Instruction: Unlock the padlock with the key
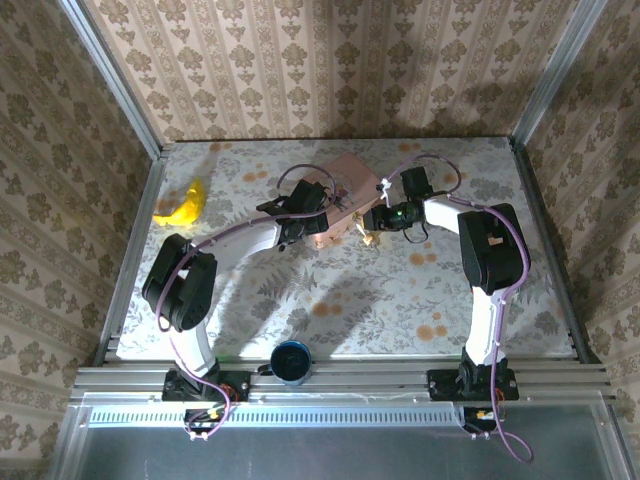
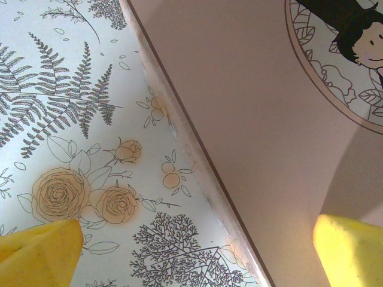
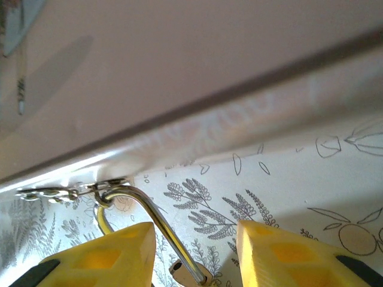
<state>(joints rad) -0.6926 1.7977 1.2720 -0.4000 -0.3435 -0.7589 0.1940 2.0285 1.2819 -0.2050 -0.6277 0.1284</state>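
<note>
My right gripper [image 3: 196, 234] stands with its yellow fingers [image 3: 102, 254] apart on either side of the padlock [image 3: 157, 222]. Its silver shackle curves down between them. The lock body is cut off at the bottom of the frame, so I cannot tell whether the fingers pinch it. A metal clasp holds the shackle's bend and lies along the side of the pink box [image 3: 179, 60]; I cannot pick out the key. The lock sits on the flowered cloth [image 3: 311, 179], just beside the box's edge.

My left gripper [image 2: 194, 260] is spread wide and grips nothing, one finger [image 2: 39, 251] over cloth, the other over the box lid, straddling its edge. The lid shows a dark-haired cartoon face in a leafy ring, cropped at the corner; I can read no lettering.

From above, the left gripper [image 1: 325, 213] and the right gripper [image 1: 372, 220] stand apart along the box's near side. A banana [image 1: 183, 207] lies well to the left and a dark cup [image 1: 292, 360] stands at the near rail, with my left arm between.
</note>
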